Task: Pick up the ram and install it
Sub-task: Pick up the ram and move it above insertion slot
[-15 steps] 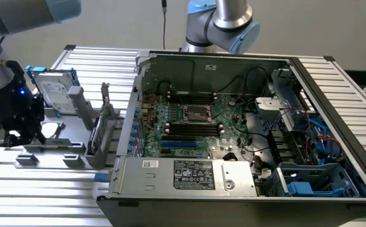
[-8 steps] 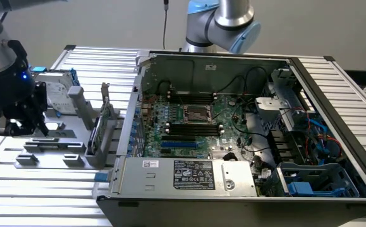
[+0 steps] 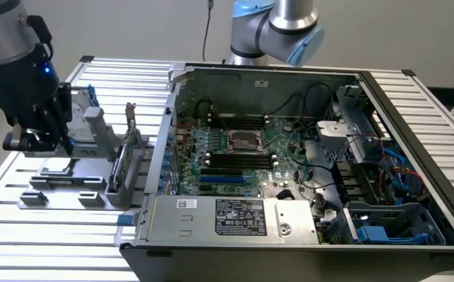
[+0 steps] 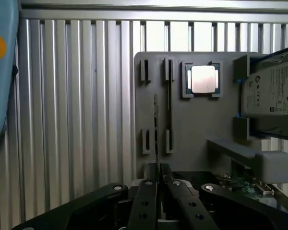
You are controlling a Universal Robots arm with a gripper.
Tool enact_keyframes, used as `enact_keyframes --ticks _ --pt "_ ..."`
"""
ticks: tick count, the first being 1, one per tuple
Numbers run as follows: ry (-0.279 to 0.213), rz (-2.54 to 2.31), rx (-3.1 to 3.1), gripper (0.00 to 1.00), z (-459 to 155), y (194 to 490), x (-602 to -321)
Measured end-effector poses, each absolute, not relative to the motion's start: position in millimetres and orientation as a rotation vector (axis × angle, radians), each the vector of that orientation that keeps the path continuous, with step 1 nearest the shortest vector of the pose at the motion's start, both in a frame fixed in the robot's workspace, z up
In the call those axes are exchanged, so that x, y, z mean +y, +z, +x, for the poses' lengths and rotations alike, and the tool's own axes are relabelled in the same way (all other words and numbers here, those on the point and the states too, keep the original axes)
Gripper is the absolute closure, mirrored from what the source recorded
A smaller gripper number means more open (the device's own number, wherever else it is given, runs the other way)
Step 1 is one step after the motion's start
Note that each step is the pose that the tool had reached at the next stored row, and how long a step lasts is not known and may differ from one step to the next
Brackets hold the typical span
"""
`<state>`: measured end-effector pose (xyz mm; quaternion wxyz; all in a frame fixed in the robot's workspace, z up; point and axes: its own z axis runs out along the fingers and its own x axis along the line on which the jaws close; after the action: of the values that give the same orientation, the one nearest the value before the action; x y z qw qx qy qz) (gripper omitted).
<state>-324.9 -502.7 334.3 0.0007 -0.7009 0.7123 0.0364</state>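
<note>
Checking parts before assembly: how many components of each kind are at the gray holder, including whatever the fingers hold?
CPU: 1
hard drive: 1
card with metal bracket: 1
ram, gripped in the fingers: 1
Total: 4

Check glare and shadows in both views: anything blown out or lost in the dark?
Exterior view: even light, mild sheen on the ribbed table; the computer case is shadowed inside toward the exterior view's right. Wrist view: the CPU lid glares almost white, table ribs streak bright, the tool is near-black, and the ram it grips reads as a thin dark edge.
</note>
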Motion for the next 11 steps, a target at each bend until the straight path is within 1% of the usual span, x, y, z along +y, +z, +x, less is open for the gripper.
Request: enact_keyframes --ticks 11 --pt "0.133 -2.199 2.232 0.86 -275.2 384.1 -502.8"
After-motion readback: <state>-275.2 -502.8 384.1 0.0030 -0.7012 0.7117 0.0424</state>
